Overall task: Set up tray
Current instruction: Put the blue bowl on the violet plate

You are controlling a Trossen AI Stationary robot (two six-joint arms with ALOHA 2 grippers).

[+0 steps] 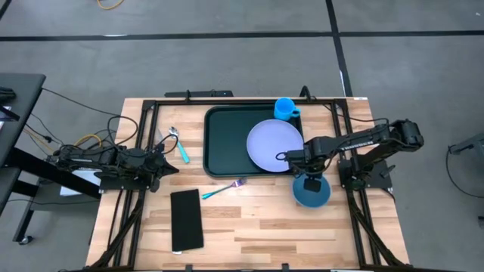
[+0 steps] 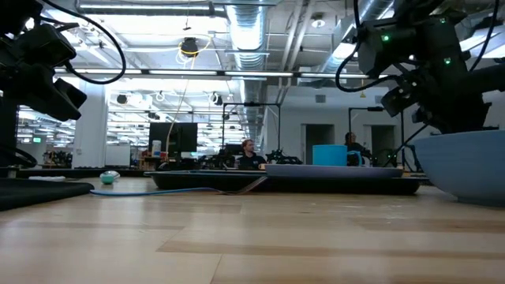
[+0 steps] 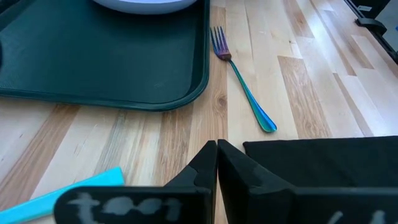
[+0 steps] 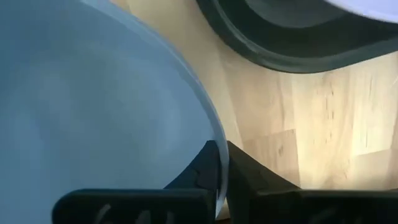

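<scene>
You had the right gripper (image 4: 219,163) closed on the rim of the blue bowl (image 1: 311,192), one of the fingers inside the wall and one outside, the thin rim pinched between them. The bowl sat on the worktop (image 1: 257,227), just off the near right corner of the tray (image 1: 227,143). The left gripper (image 3: 217,163) waited with its fingers pressed together on nothing, the fork (image 3: 242,87) lying ahead of them, the flat black rectangle (image 3: 323,162) close beside them, and the tray's corner ahead and to one side.

The tray lay flat on the worktop ahead of your right fingers, already carrying the pale plate (image 1: 275,146) and the blue cup (image 1: 285,109).

In my judgement the tray is stiff, light and smooth plastic, so it would slide readily if nudged. If you must shift it, take the raised rim on a bare long side. The bowl appears rigid and slick; a rim pinch may let it swing or tip.
</scene>
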